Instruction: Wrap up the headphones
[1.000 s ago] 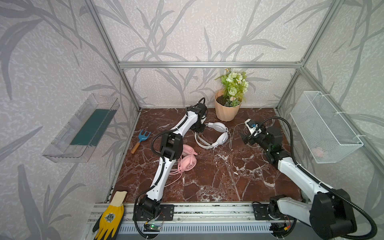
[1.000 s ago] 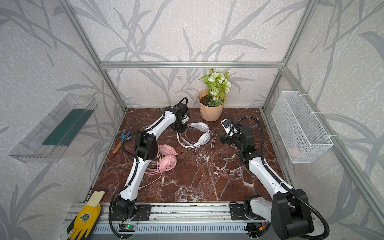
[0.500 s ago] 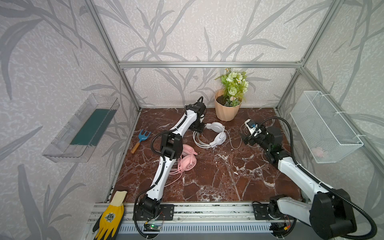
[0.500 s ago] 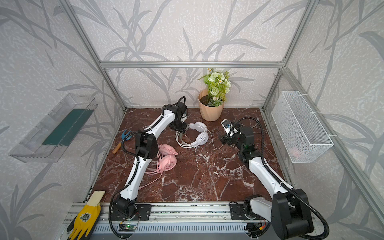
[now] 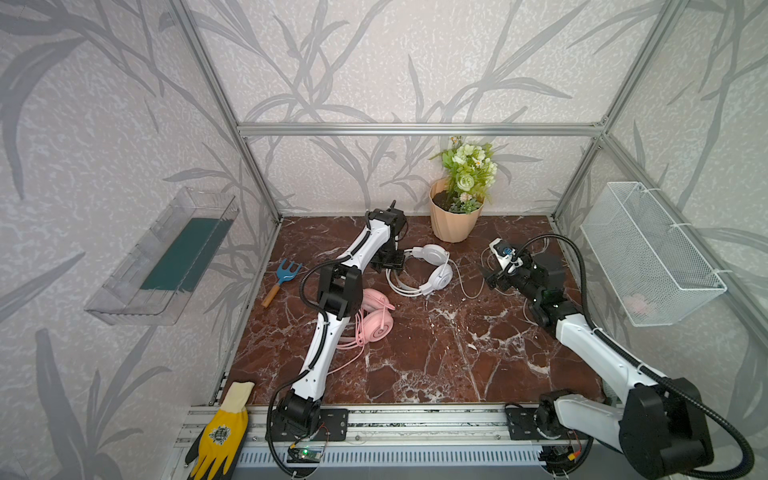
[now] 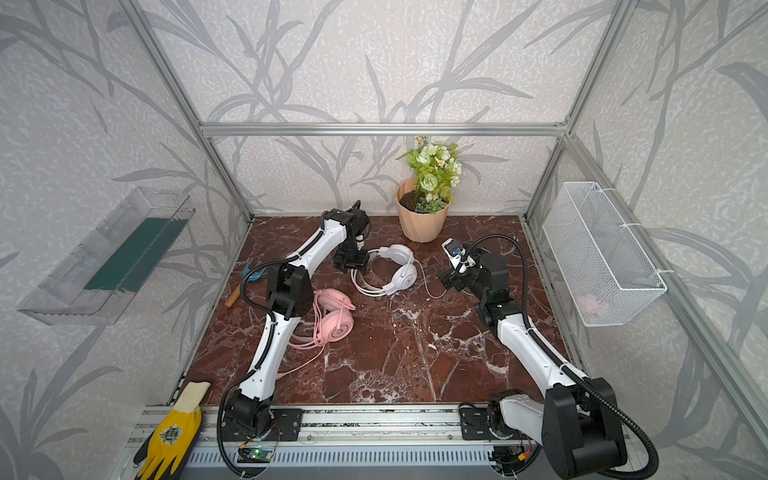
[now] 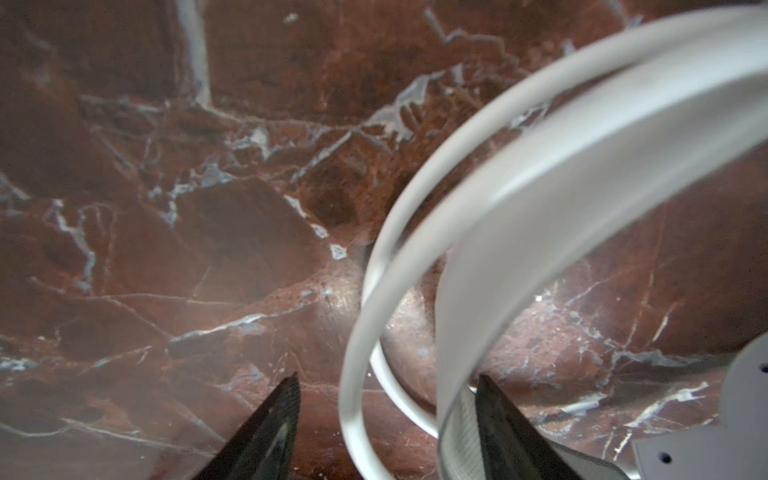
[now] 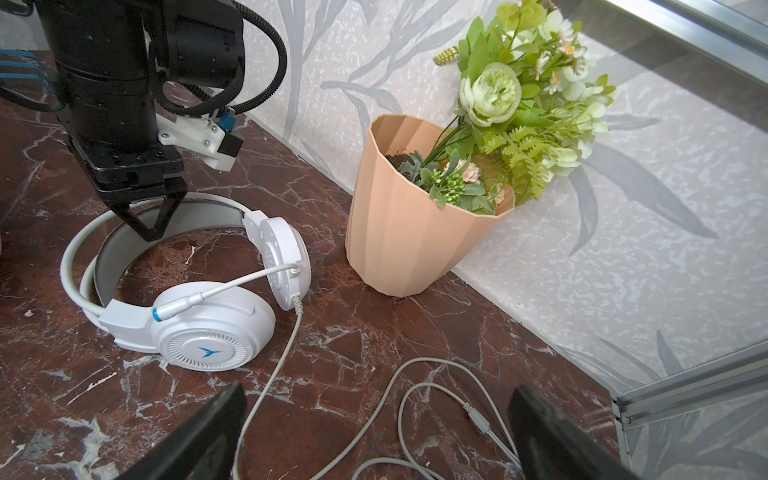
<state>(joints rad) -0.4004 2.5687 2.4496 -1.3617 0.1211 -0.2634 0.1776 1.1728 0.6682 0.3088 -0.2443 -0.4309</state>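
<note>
White headphones [image 5: 437, 272] lie flat on the marble table [image 5: 436, 365] toward the back, just in front of the peach flowerpot [image 8: 407, 232]; both earcups face the pot side and the headband [image 8: 187, 212] arcs away from it.

Left gripper [image 5: 390, 271] points straight down over that headband; jaws apart and straddling it; in the left wrist view both bands pass between the black fingers [image 7: 274, 424], with a clear gap on one side and the wide band close against the other finger; nothing clamped, so it reads as open.

Right gripper [image 8: 378, 390] sits high and to the right, aimed at the headset; jaws spread wide and holding nothing; loops of the white cable [image 8: 415, 386] lie loose on the table between and ahead of its fingers.

Pink headphones [image 5: 376, 324] rest nearer the front left, partly under the left arm's elbow; the pink cable [image 5: 353, 357] trails toward the front edge; well apart from the white set.

Blue rake [image 5: 286, 270] lies by the left wall; yellow glove [image 5: 222, 432] on the front rail; wire basket [image 5: 648, 257] hangs on the right wall.
</note>
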